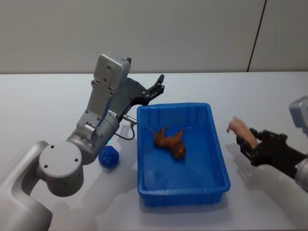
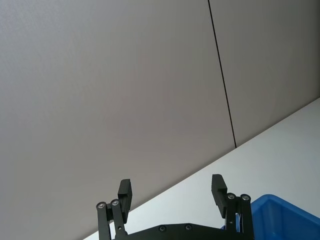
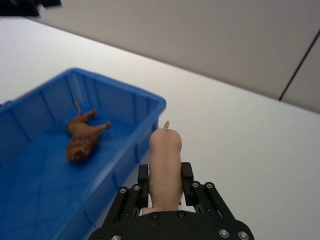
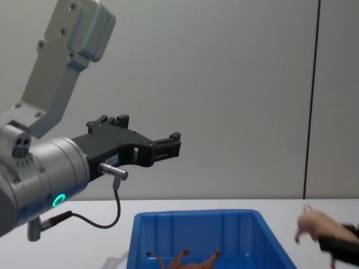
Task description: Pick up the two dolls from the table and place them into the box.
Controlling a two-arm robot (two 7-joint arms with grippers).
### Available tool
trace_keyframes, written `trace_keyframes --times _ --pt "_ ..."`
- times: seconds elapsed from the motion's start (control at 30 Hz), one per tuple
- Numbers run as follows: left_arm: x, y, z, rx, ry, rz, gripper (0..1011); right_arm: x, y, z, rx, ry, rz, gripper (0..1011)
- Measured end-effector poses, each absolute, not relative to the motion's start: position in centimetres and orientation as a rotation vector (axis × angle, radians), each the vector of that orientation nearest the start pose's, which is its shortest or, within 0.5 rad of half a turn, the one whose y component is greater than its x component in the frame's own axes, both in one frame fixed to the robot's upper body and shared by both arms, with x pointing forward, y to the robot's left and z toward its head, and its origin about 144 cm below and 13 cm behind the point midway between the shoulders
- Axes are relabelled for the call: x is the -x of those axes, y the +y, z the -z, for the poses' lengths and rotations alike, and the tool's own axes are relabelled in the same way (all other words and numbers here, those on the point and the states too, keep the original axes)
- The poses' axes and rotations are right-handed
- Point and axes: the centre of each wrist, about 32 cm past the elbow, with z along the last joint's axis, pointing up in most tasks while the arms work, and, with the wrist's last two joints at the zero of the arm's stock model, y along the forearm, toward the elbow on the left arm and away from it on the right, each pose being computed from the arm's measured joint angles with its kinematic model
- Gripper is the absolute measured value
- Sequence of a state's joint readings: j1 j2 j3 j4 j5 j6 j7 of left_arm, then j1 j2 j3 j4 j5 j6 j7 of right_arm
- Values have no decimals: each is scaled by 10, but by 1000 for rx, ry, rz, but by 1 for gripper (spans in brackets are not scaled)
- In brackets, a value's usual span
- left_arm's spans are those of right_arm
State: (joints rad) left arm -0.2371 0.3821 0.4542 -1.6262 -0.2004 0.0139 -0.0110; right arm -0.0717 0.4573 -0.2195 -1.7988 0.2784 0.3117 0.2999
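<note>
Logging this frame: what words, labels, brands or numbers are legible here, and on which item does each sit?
No text can be read.
The box: plain blue, no label.
The orange-brown doll and the pale doll: no markings.
The left pincer, open, and the right pincer, shut on the pale doll: bare black, no brand.
The green ring on the left arm: a light, no lettering.

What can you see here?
Plain white table: one, white, under the bin.
Bright blue rectangular plastic bin: one, blue, mid-table.
Orange-brown four-legged toy animal: one, orange-brown, lying in the bin.
Pale pinkish-tan rounded doll: one, pinkish, held right of the bin.
Small blue round thing: one, blue, on the table left of the bin.
Left gripper: one, black, open, raised near the bin's far left corner.
Right gripper: one, black, shut on the doll.
</note>
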Motion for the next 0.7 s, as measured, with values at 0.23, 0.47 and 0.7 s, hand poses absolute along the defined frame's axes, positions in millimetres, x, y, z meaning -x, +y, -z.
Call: trace_keyframes --times 0.23,0.47,0.7 --pt "-492 198 -1204 -61 -268 -1124 1001 -437 -256 -1202 259 21 941 369" --pt "-492 198 -1204 -61 -268 -1124 1001 -452 -243 -1224 225 -42 858 369" --pt "-492 198 -1204 -61 -268 -1124 1001 -465 -232 -1238 233 -56 791 369"
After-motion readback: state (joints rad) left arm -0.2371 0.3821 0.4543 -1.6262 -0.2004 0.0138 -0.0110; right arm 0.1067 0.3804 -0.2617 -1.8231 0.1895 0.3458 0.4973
